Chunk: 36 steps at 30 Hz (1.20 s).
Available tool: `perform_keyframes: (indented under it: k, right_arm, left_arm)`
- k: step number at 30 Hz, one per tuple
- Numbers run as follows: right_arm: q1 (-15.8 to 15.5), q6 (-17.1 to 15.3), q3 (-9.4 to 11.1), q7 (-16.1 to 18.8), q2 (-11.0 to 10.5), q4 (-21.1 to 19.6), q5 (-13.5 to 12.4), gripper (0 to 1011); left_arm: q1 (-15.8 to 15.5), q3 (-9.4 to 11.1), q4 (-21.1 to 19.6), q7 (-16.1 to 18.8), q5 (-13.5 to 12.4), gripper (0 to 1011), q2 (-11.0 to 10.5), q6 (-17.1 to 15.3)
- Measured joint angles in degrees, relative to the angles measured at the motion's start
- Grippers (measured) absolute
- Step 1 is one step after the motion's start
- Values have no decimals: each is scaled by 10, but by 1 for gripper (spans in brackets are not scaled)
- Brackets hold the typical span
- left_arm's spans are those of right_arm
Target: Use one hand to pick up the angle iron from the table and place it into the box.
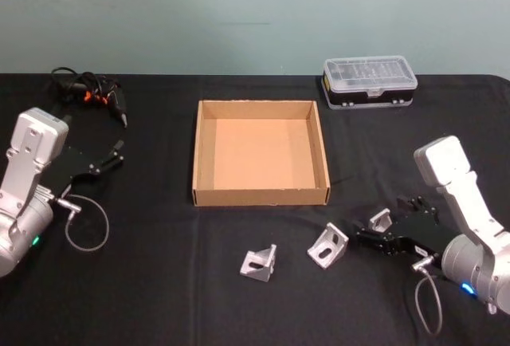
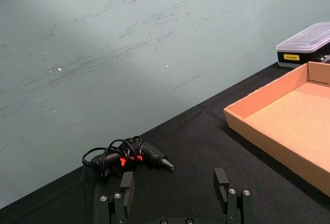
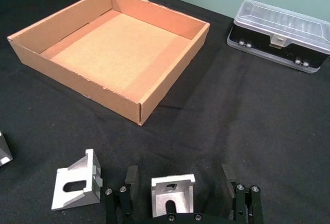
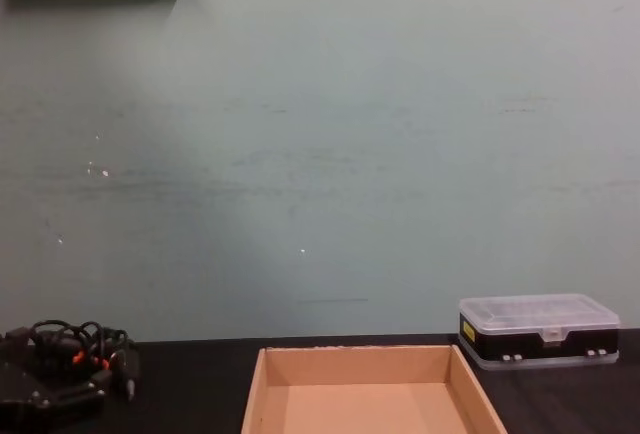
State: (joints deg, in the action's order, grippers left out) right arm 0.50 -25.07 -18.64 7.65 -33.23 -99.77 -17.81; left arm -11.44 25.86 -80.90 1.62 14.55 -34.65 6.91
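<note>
Three silver angle irons lie on the black table in front of the tan cardboard box. One angle iron is at the left, a second in the middle, and a third at the right. My right gripper is open, low at the table, with that third angle iron between its fingers and a gap on each side. The box has nothing in it. My left gripper hangs open at the left, away from the pieces.
A clear-lidded plastic case stands at the back right. A black tool with a tangled cord lies at the back left, seen also as the tool ahead of my left gripper. The second angle iron sits close beside my right gripper.
</note>
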Motion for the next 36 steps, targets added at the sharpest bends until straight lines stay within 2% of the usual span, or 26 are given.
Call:
perform_keyframes:
  k: [11, 14, 25, 28, 32, 36]
  right_arm:
    - [0, 0, 0, 0, -2, -1, -1, 1004]
    - [0, 0, 0, 0, -2, -1, -1, 965]
    - [0, 0, -1, 0, -3, -2, -1, 681]
    - [0, 0, -1, 0, -3, -2, -1, 554]
    - [0, 1, -1, 0, -3, -2, -1, 478]
    - [0, 1, -1, 0, -3, -2, -1, 478]
  left_arm:
    - [0, 0, 0, 0, 0, 1011, 0, 0]
    - [0, 0, 0, 0, 0, 1011, 0, 0]
    - [0, 0, 0, 0, 0, 1011, 0, 0]
    - [0, 0, 0, 0, 0, 1011, 0, 0]
    - [0, 0, 0, 0, 0, 1011, 0, 0]
    - [0, 0, 0, 0, 0, 1011, 0, 0]
